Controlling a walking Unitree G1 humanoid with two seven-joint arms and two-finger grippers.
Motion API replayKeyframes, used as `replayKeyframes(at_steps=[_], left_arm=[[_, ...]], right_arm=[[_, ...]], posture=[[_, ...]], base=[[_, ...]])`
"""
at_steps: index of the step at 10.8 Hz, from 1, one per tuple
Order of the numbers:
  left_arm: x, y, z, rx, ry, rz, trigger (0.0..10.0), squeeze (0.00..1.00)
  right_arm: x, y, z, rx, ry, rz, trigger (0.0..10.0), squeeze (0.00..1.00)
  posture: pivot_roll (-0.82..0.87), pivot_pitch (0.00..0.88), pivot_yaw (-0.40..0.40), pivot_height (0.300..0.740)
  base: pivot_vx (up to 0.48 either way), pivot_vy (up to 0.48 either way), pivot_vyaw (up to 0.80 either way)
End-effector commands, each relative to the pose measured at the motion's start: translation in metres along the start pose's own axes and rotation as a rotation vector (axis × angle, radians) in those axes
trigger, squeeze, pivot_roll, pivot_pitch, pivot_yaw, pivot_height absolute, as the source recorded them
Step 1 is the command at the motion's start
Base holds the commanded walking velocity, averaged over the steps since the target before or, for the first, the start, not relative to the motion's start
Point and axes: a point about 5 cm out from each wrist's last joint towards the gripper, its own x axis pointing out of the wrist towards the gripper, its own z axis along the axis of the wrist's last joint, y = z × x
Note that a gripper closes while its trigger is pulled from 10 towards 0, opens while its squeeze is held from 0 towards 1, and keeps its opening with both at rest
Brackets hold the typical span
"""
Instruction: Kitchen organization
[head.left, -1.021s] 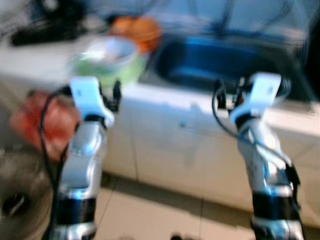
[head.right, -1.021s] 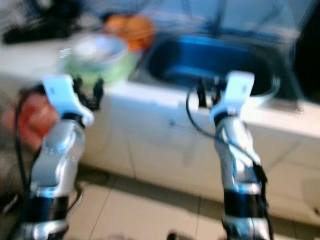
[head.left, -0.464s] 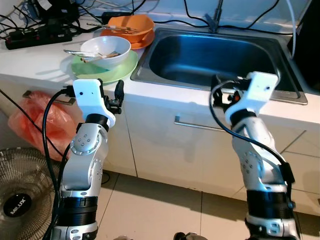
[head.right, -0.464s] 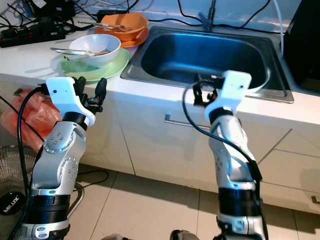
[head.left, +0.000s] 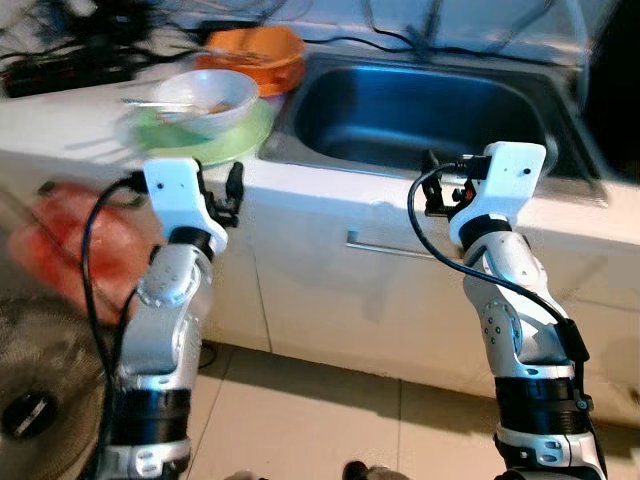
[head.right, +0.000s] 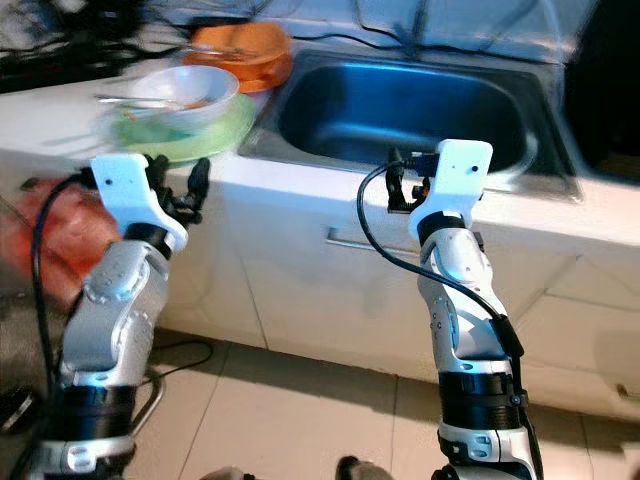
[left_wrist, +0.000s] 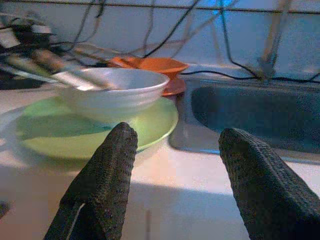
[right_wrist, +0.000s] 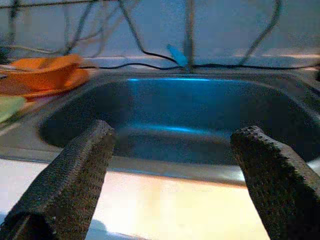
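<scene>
White surface (head.left: 330, 190) runs across the upper half of the frame, a steel sink (head.left: 430, 110) sunk into it right of centre. Pale wall (left_wrist: 150, 30) behind, black cables (left_wrist: 165, 35) draped along it (tangle at upper left is blurred). Below the surface, white cabinet fronts (head.left: 330, 290) with a slim metal handle (head.left: 385, 248). Floor of light tiles (head.left: 330, 420), grout lines visible. Lower left: a floor fan (head.left: 40, 390), partly cut off, motion-blurred. Light falls bright on the surface's front edge.
</scene>
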Motion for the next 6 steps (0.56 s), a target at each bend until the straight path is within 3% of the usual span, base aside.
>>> replayKeyframes(at_steps=[1,3,4,5,6], left_arm=[[0.0021,0.0007,0.0004,0.011,0.0,-0.004,10.0,0.0],[-0.0009,-0.0037,-0.0035,0.0,0.007,-0.009,10.0,0.0],[-0.0016,-0.0059,-0.0024,0.038,-0.005,-0.015,10.0,0.0],[-0.0013,-0.0064,0.0036,0.129,-0.049,-0.018,10.0,0.0],[0.0,-0.0076,0.0053,0.108,-0.053,-0.024,10.0,0.0]], right_arm=[[0.0013,-0.0032,0.0005,0.01,0.004,-0.007,10.0,0.0],[0.0014,-0.0018,0.0009,0.008,-0.001,0.001,10.0,0.0],[0.0007,0.0,0.001,-0.001,-0.004,0.01,10.0,0.0],[-0.0003,0.0026,0.0015,-0.032,-0.013,0.028,10.0,0.0],[-0.0009,0.0047,0.0022,-0.064,-0.024,0.041,10.0,0.0]], posture=[[-0.02,0.067,0.013,0.74],[-0.02,0.064,0.011,0.74],[-0.02,0.06,0.01,0.74],[-0.02,0.054,0.009,0.74],[-0.02,0.047,0.004,0.74]], base=[[0.0,0.0,-0.76],[0.0,0.0,-0.76],[0.0,0.0,-0.76],[0.0,0.0,-0.77],[0.0,0.0,-0.77]])
